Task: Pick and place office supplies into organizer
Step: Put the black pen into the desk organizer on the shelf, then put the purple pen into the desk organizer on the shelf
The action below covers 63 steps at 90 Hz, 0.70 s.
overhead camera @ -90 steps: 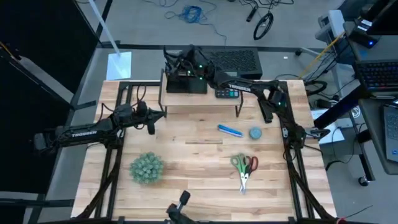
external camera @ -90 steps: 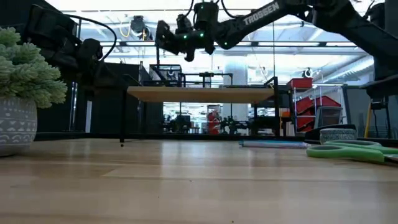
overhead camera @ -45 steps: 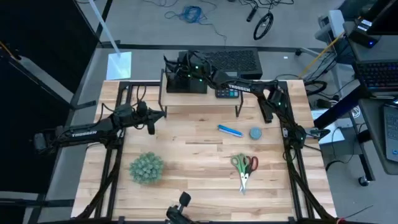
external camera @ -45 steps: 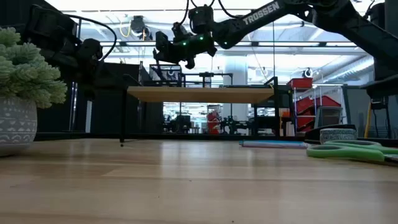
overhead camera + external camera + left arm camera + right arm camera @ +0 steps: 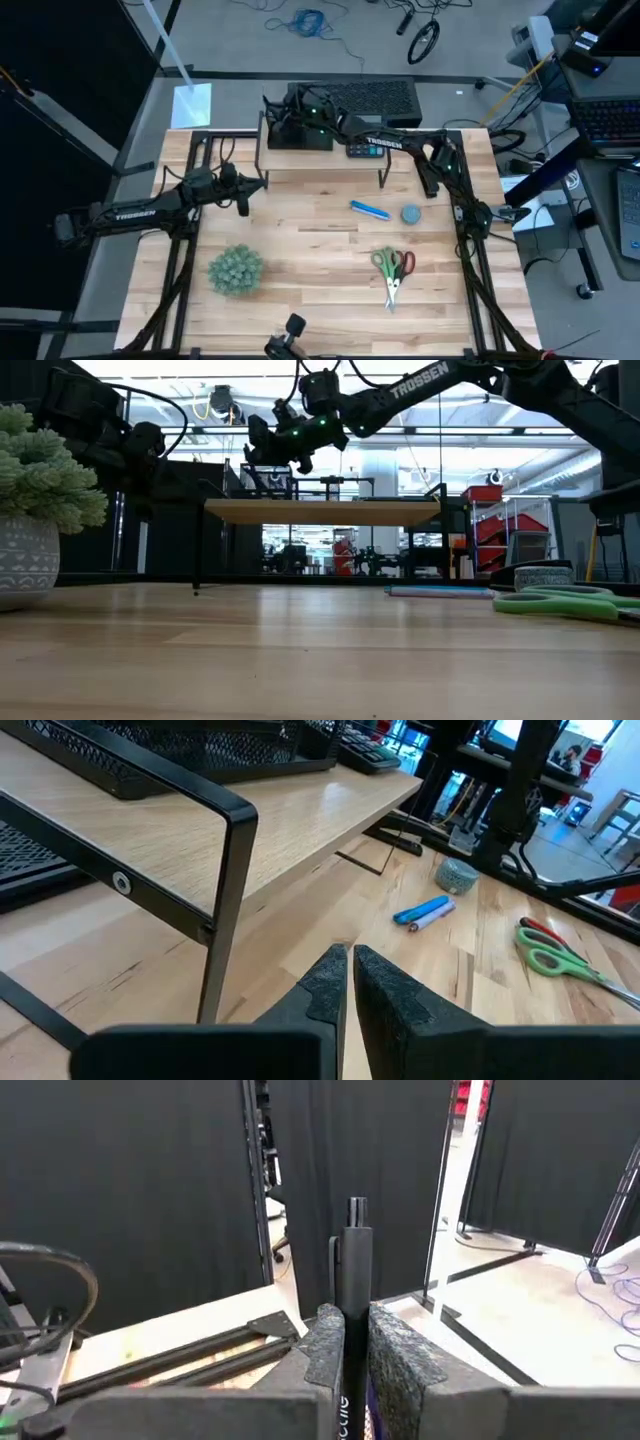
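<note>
Our right end effector [image 5: 345, 1342] is clamped on a dark pen [image 5: 353, 1270] above the organizer [image 5: 298, 135]. We think the pen is light, stiff and slippery, so hold its middle. Our left end effector [image 5: 345, 975] waits, pressed together

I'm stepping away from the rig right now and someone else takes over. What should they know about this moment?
Right gripper: shut on a dark pen, held above the organizer on the wooden riser shelf, not yet released.
Left gripper: shut, empty, waiting at the table's left beside the shelf.
On the table: blue pens, a round tape roll, green-handled scissors and red-handled scissors.
The calculator sits on the shelf beside the organizer.
Left to do: drop the pen in, then fetch the pens and both scissors.
</note>
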Available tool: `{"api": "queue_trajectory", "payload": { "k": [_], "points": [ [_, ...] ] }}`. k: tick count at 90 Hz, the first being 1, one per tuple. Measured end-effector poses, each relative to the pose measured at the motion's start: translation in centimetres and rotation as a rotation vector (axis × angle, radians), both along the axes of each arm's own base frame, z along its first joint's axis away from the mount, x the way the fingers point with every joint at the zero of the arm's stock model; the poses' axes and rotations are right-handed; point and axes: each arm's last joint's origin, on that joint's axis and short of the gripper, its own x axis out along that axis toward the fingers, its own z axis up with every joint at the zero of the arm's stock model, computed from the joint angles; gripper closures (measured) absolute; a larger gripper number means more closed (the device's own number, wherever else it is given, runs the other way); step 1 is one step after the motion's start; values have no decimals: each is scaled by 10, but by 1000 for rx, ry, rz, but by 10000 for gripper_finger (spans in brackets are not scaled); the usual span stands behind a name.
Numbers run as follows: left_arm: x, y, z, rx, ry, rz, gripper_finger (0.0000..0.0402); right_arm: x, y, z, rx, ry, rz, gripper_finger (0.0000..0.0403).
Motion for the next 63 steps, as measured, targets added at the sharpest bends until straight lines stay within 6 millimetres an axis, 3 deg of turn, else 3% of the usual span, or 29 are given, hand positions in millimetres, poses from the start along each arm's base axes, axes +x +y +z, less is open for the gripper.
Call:
{"api": "queue_trajectory", "payload": {
  "k": [32,63],
  "points": [
    [0,0,0,0,0,0,391,0,0,-1,5,11,2,288],
    [0,0,0,0,0,0,391,1,1,1,-4,-9,4,271]
  ]
}}
